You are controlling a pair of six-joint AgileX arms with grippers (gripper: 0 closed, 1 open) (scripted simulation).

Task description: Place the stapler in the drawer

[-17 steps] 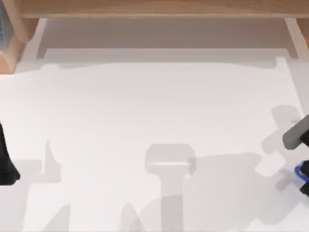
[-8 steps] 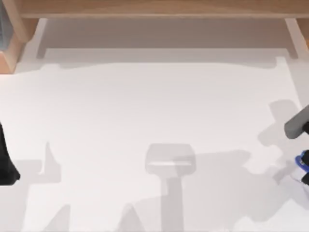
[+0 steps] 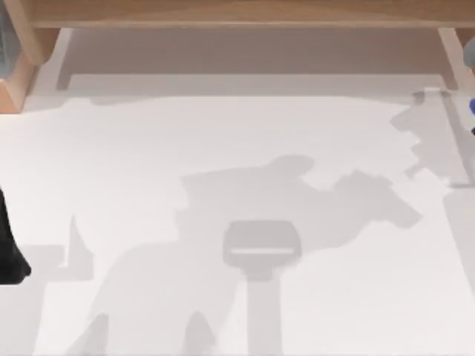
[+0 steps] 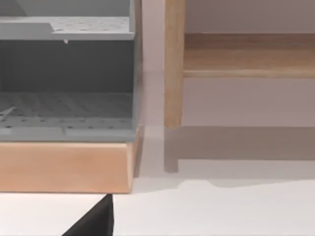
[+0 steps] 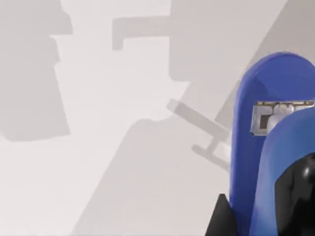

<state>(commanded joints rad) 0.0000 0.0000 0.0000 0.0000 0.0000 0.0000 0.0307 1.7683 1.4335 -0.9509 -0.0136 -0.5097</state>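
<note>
Top view – worktop: the flat white worktop [image 3: 237, 148] carries broad grey shadows across its middle and right.
Top view – frame: a light wooden shelf frame [image 3: 237, 13] runs along the far edge, with a wooden leg at each end.
Top view – container: the grey perforated-metal drawer unit [image 3: 4, 44] shows at the far left corner, on a light wooden base.
Top view – left hand: my left hand [image 3: 11, 248], black, is parked at the left edge of the worktop; I cannot tell how far its fingers are spread.
Top view – task's thing: the small bright-blue stapler with a black part on top [image 3: 472, 106] is a sliver at the right edge, toward the far end, just below a grey piece of my right arm.

Left wrist view – container: the drawer unit [image 4: 66, 113] faces me with an open grey compartment, a perforated floor and a perforated shelf above it.
Left wrist view – base: the wooden base [image 4: 64, 167] sits on the worktop, with a wooden leg [image 4: 173, 64] of the frame just beside the unit.
Left wrist view – finger: one black fingertip [image 4: 96, 222] shows at the near edge.

Right wrist view – right hand: my right hand [image 5: 258, 211] is clamped around the stapler.
Right wrist view – stapler's look: glossy blue, rounded nose [image 5: 273, 83], a small silvery metal plate set into it, and a shiny black part beside the blue.
Right wrist view – where: the stapler hangs above the shadowed white worktop [image 5: 98, 147], apart from it.
</note>
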